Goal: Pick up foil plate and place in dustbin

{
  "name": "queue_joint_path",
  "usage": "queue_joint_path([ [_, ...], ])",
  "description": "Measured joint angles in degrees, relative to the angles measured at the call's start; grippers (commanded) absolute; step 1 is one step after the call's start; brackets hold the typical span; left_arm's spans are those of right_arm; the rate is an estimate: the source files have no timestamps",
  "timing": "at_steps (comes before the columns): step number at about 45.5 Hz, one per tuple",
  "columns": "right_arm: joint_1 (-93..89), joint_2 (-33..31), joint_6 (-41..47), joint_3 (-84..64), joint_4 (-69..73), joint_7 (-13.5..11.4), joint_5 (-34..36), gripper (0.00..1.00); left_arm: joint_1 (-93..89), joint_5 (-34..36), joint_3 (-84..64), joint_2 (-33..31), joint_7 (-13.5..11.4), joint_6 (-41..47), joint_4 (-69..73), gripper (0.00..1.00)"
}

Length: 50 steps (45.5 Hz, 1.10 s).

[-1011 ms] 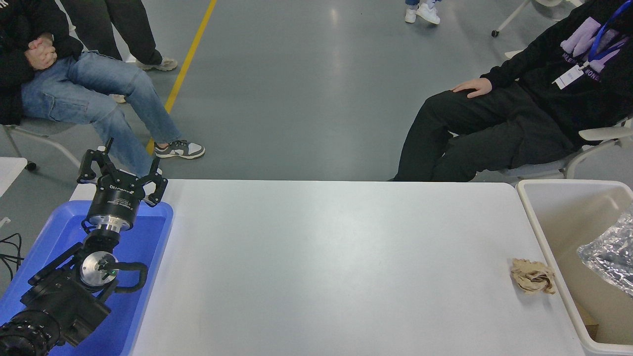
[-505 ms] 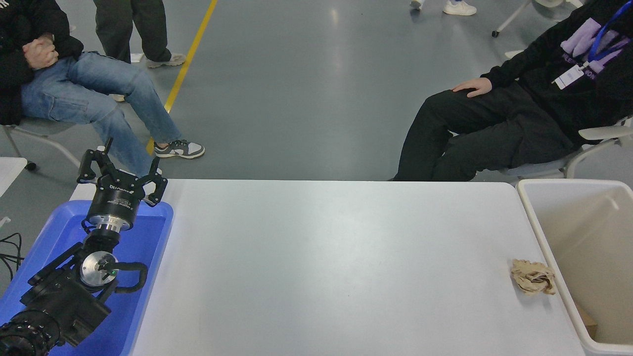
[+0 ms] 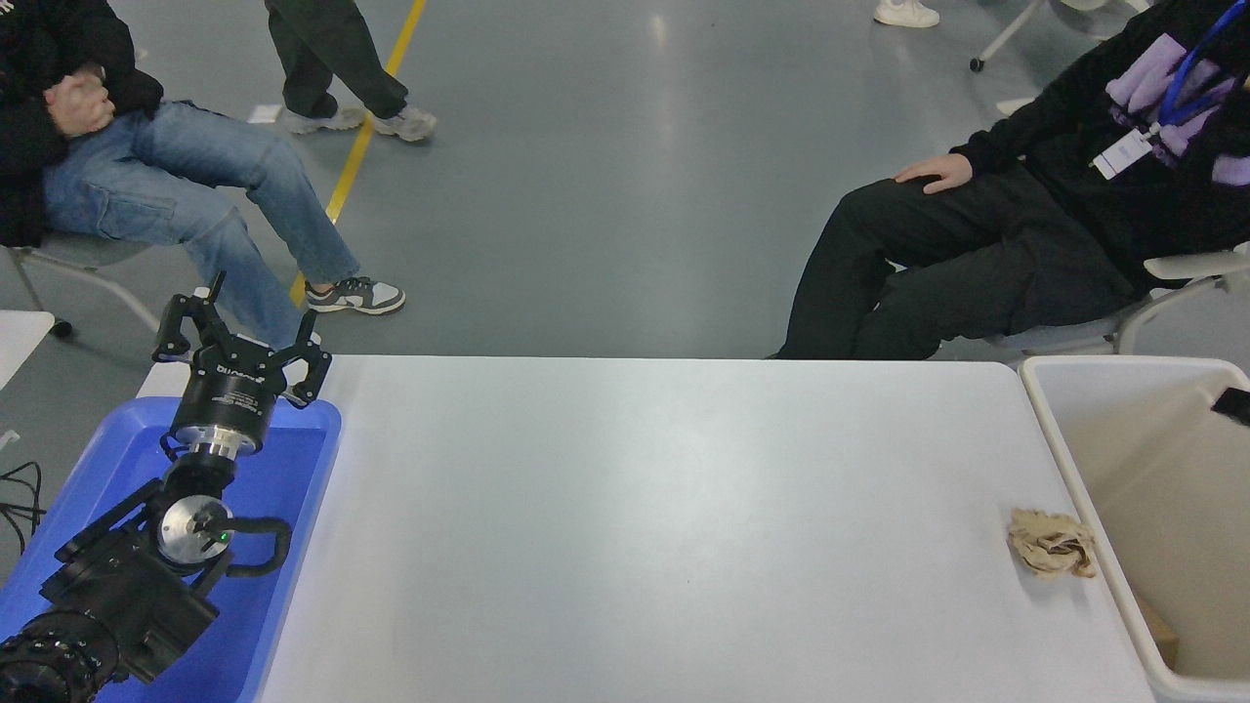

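The dustbin (image 3: 1123,362), a big beige bin with a thick white rim, stands off the table's right end. The foil plate is out of view; only the bin's bare inner wall shows. A small black piece (image 3: 1232,404) pokes in from the right edge over the bin, apparently part of my right arm; too little of it shows to tell its state. My left gripper (image 3: 244,342) is parked at the lower left over the blue tub, open and holding nothing.
A crumpled brown paper wad (image 3: 1051,543) lies on the white table (image 3: 645,508) close to the bin. A blue tub (image 3: 283,469) sits at the left end. Two people sit at the far side, left (image 3: 146,176) and right (image 3: 1025,234).
The crinkled foil seen in the bin at the right edge a second ago no longer shows. A black piece has come in over the bin. A person walking at the top moved right.
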Motion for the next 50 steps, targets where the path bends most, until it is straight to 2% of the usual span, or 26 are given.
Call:
queue_joint_path([
  [7, 9.4, 3.8, 9.7, -4.9, 4.5, 0.0, 1.6, 1.0, 0.0, 0.0, 0.0, 0.0, 0.0, 0.0, 0.0, 0.98],
  [18, 25.4, 12.0, 37.5, -9.0, 7.7, 0.0, 11.1, 1.0, 0.1, 0.0, 0.0, 0.0, 0.0, 0.0, 0.0, 0.98],
  [22, 28.3, 15.0, 41.7, -9.8, 8.2, -0.1, 12.5, 1.0, 0.1, 0.0, 0.0, 0.0, 0.0, 0.0, 0.0, 0.98],
  [35, 38.9, 24.9, 49.9, -10.3, 11.8, -0.2, 13.7, 1.0, 0.1, 0.0, -0.1, 0.0, 0.0, 0.0, 0.0, 0.98],
  [50, 42.4, 29.2, 52.1, -8.2, 13.6, -0.3, 12.9, 1.0, 0.1, -0.1, -0.1, -0.1, 0.0, 0.1, 0.0, 0.98],
])
